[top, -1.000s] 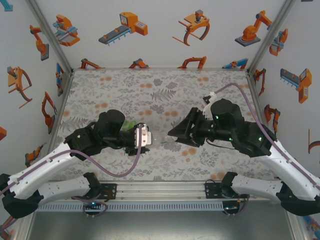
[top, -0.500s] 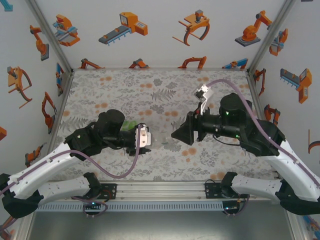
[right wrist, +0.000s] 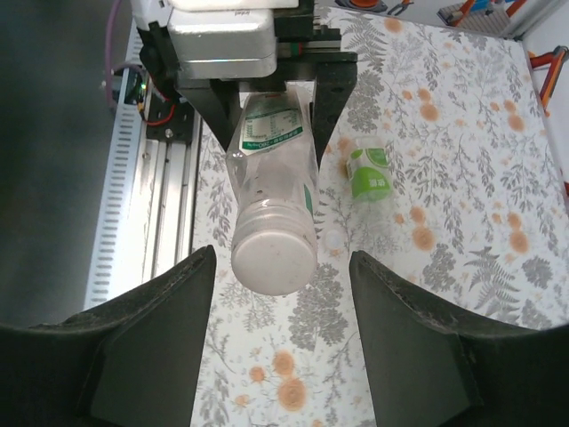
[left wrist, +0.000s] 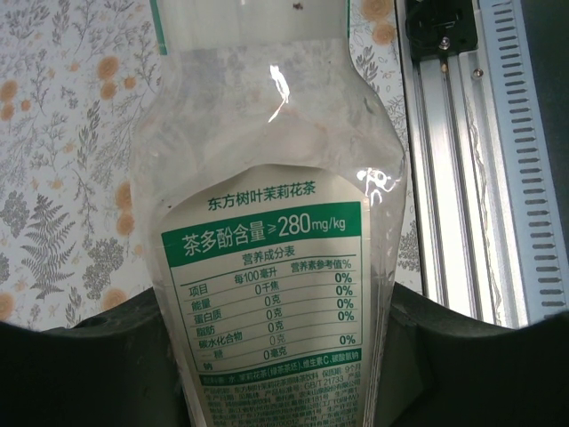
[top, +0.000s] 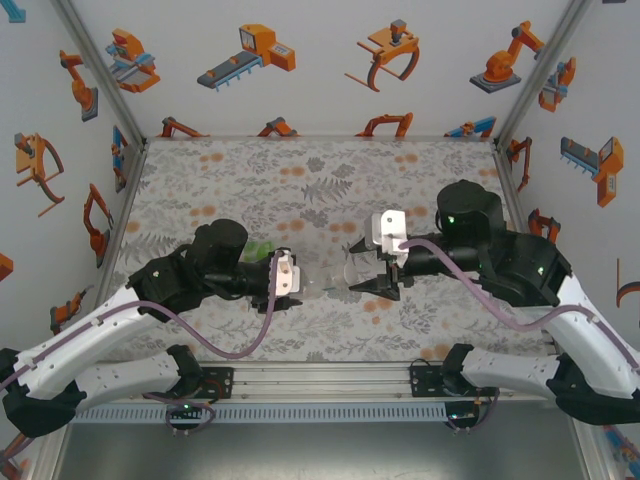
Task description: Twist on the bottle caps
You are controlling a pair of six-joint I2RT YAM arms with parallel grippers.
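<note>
My left gripper (left wrist: 276, 307) is shut on a colourless bottle (left wrist: 267, 205) with a green-and-white label, holding it level above the table with the neck pointing right. A white cap (right wrist: 274, 260) sits on that bottle's mouth. My right gripper (right wrist: 283, 289) is open and faces the cap head-on, with a finger on each side and a gap to both. From above, the left gripper (top: 298, 280), the bottle (top: 322, 282) and the right gripper (top: 358, 280) stand in one line. A squat green bottle (right wrist: 369, 172) lies on the table. A small white cap (right wrist: 331, 238) lies beside it.
The floral table (top: 320, 180) stretches away behind both arms. An aluminium rail (left wrist: 462, 160) runs along the near edge, close below the held bottle. The green bottle (top: 260, 248) peeks out behind the left arm. White walls with orange robot pictures enclose the table.
My right gripper has rolled about its wrist and risen a little, still at the capped end of the bottle. The left arm and the bottle have stayed still.
</note>
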